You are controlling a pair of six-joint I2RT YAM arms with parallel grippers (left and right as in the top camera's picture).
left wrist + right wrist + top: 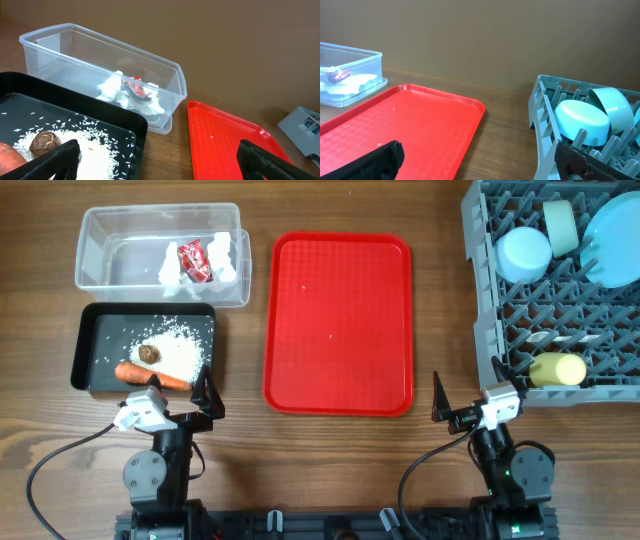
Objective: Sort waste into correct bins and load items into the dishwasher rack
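Observation:
The clear tub (pixel 100 220) at the back left holds white napkins (pixel 225 255) and a red wrapper (pixel 192 260). In front of it, the black tray (pixel 85 345) carries rice (pixel 182 350), a brown lump (pixel 150 353) and a carrot (pixel 150 375). The grey rack (pixel 480 300) at the right holds a pale blue bowl (pixel 524 252), a mint bowl (pixel 560 225), a blue plate (pixel 615 240) and a yellow cup (pixel 558 369). My left gripper (pixel 180 392) stands open and empty at the black tray's near edge. My right gripper (pixel 468 390) is open and empty beside the rack's near left corner.
A flat red tray (pixel 338 323) lies bare in the middle between the bins and the rack. In the left wrist view it (pixel 220 135) sits right of the black tray (pixel 100 112). In the right wrist view, bare wood separates it (pixel 405 125) from the rack (pixel 542 115).

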